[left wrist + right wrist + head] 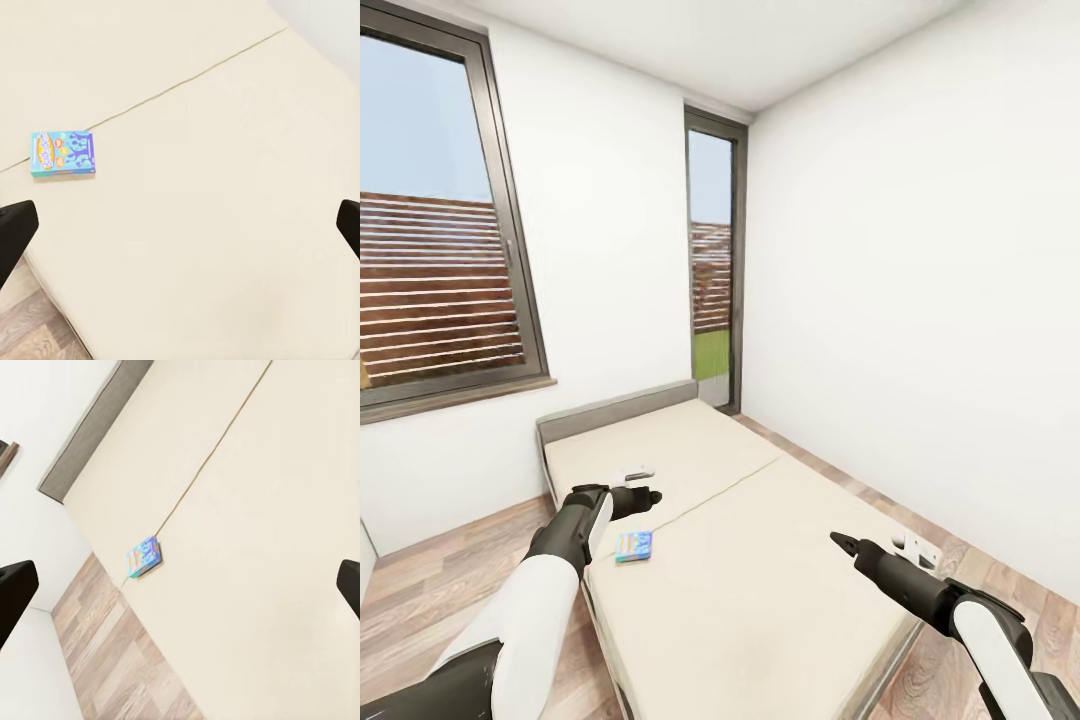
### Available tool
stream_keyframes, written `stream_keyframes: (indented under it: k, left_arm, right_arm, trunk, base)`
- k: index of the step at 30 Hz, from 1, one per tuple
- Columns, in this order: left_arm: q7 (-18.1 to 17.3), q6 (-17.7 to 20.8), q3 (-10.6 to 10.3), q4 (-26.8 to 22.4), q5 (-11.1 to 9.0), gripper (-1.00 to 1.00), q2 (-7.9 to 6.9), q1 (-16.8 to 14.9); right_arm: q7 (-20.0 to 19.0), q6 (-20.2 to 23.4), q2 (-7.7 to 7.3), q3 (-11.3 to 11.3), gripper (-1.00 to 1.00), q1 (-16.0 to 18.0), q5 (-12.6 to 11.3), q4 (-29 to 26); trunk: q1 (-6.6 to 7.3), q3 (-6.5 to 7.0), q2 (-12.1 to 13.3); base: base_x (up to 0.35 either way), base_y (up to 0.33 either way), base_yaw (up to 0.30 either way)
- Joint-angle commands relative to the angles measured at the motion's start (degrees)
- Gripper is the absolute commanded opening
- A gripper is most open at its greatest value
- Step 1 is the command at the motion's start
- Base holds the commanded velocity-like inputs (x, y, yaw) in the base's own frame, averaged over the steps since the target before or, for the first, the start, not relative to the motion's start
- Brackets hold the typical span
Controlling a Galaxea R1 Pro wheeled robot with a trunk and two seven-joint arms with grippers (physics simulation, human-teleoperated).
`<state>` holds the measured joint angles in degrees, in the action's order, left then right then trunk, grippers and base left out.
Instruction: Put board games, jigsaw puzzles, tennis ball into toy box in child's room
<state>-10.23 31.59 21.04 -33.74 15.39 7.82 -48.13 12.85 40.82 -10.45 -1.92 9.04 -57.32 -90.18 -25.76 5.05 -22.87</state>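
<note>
— Left hand [648, 494] hangs over the near-left part of the bed [760, 600]; how do its fingers stand?

— From the left wrist camera only two dark fingertips [15, 229] show, cut off at opposite edges, so they are spread wide with nothing between them. From the head camera the tip is too dark and small to read.

— And the right hand [840, 541]?

— It hovers over the right side of the bed. Its wrist camera shows the same wide spread, one tip [15, 585] at each edge, empty. A white part of the arm sits behind it, hard to make out.

— How many games can be counted?

— One small blue box [634, 546] lies flat on the mattress near the left edge, just beside the seam that runs across the cover, close below the left hand. The writing on its lid is too blurred to read. The small white piece seen just beyond the left hand is part of its gripper.

— Anything else?

— Two windows [440, 230], a wood floor [420, 590].
</note>
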Motion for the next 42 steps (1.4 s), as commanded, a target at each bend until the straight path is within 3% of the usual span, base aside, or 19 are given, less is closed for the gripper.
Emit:
stream_keyframes:
  k: [1, 25, 42]
  left_arm:
    - [-0.49, 0.22, 0.46, -0.09, 0.60, 1.00, 0.09, -0.03]
    - [-0.49, 0.22, 0.47, -0.09, 0.60, 1.00, 0.09, -0.03]
    - [-0.49, 0.22, 0.45, -0.09, 0.60, 1.00, 0.09, -0.03]
  right_arm:
    - [0.52, 0.17, -0.01, -0.02, 1.00, 0.02, -0.60, -0.06]
    - [0.51, 0.22, -0.01, -0.02, 1.00, 0.02, -0.60, -0.08]
    - [0.51, 0.22, -0.01, -0.02, 1.00, 0.02, -0.60, -0.08]
  trunk:
    - [-0.03, -0.03, -0.05]
    - [-0.03, -0.31, -0.05]
    - [-0.03, -1.32, -0.05]
  base:
    - [0.000, 0.005, -0.005]
    - [0.000, 0.001, -0.060]
    - [0.000, 0.044, -0.001]
